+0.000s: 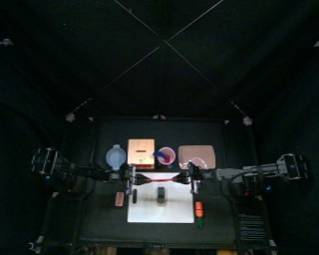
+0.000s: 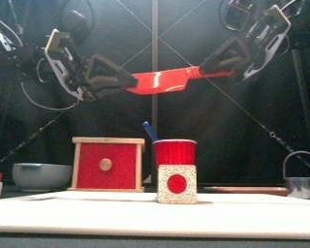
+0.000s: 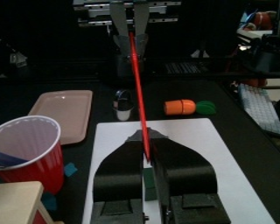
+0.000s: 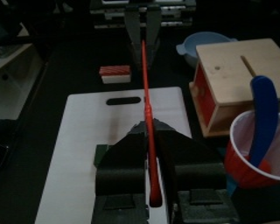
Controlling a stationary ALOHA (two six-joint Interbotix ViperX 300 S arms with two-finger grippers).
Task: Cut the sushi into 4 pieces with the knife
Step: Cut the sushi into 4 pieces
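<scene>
A red toy knife (image 2: pixel 165 80) hangs level in the air above the table, gripped at both ends. My left gripper (image 2: pixel 119 85) is shut on its blade end and my right gripper (image 2: pixel 212 67) is shut on its handle end. In both wrist views the knife (image 3: pixel 136 87) (image 4: pixel 146 96) runs edge-on from my own jaws to the other gripper. Below it, the sushi roll (image 1: pixel 162 194) lies on the white cutting board (image 1: pixel 147 214). From the front its speckled end with a red centre (image 2: pixel 177 184) faces the camera. Neither gripper touches the sushi.
Behind the board stand a wooden box with a red drawer front (image 2: pixel 108 163), a red cup (image 2: pixel 174 152) holding a blue knife (image 2: pixel 150 129), a pink tray (image 1: pixel 197 155) and a blue-grey bowl (image 2: pixel 42 174). An orange toy (image 3: pixel 184 107) lies at the board's right edge, and a red toy (image 4: pixel 115 72) to its left.
</scene>
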